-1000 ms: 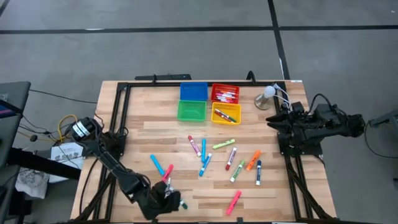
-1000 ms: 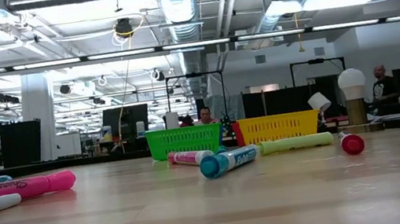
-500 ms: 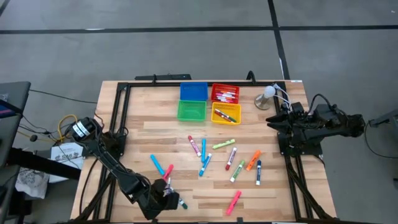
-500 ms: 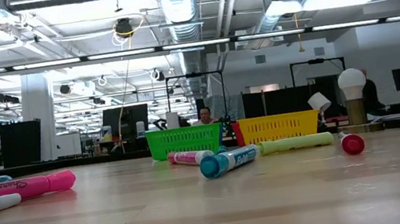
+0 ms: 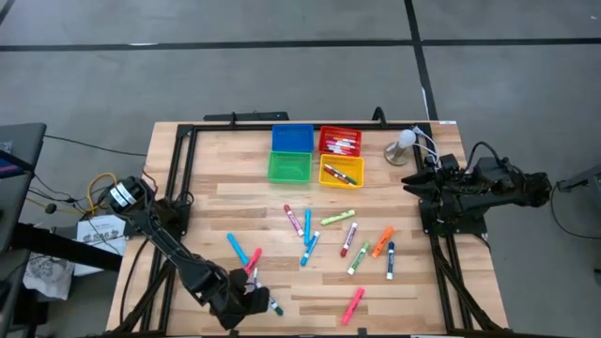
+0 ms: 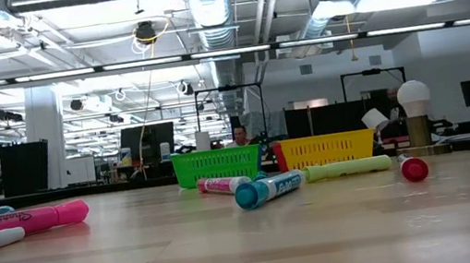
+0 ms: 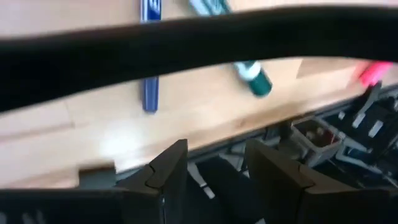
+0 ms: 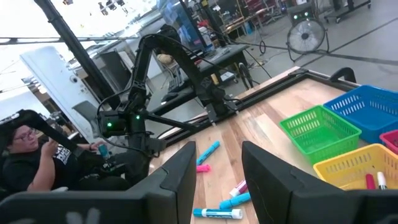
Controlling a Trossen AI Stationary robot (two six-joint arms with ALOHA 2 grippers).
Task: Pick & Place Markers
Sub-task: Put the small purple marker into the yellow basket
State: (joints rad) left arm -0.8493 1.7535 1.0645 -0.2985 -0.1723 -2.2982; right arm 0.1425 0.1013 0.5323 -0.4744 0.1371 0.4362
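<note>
the left gripper (image 5: pixel 246 302) is hovering with released, empty jaws just beside a green-capped marker (image 5: pixel 273 306), probably lining up a grasp. the right gripper (image 8: pixel 214 180), also released, is waiting far off.

The wooden worktop (image 5: pixel 216 211) carries scattered markers (image 5: pixel 307 225), four coloured bins (image 5: pixel 315 155) at its far edge, and a lamp (image 5: pixel 402 145).
</note>
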